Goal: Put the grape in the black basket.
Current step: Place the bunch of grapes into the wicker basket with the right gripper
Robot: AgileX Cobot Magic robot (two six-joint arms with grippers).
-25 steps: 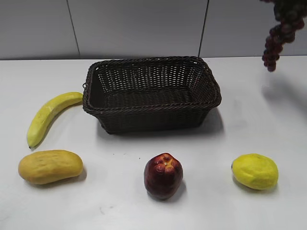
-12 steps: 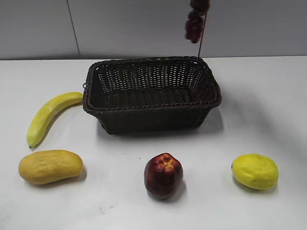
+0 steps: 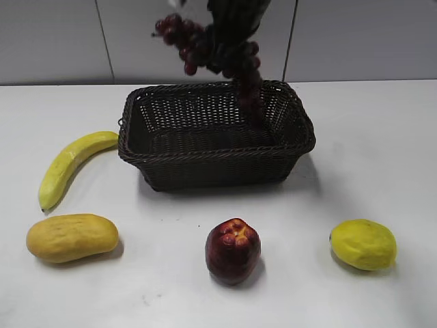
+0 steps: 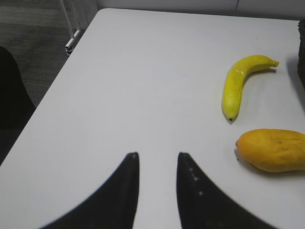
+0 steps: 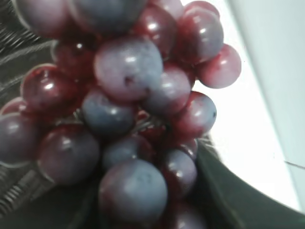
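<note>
Grape (image 3: 212, 51) is airborne over the basket (image 3: 216, 160), hanging from the right end effector (image 3: 235, 14) at the top edge of the exterior view. One end of the bunch sticks out left, the other droops toward the basket's back right corner; can't tell if it touches the rim or the inside. Right wrist view is filled with grapes pressed against the dark fingers (image 5: 224, 191), so I read that end effector as gripping the bunch.

Left end effector (image 4: 157, 186) is parked over bare table (image 4: 119, 95), fingers slightly apart, holding nothing.

Progress, my read: pick and carry done, release not yet done. Left: lower a bit and let go so the whole bunch lands inside.

Banana (image 3: 68, 164), mango (image 3: 71, 236), red fruit (image 3: 232, 250), lemon (image 3: 363, 244) lie on the table outside the basket.

No brands, labels or readable writing anywhere.
</note>
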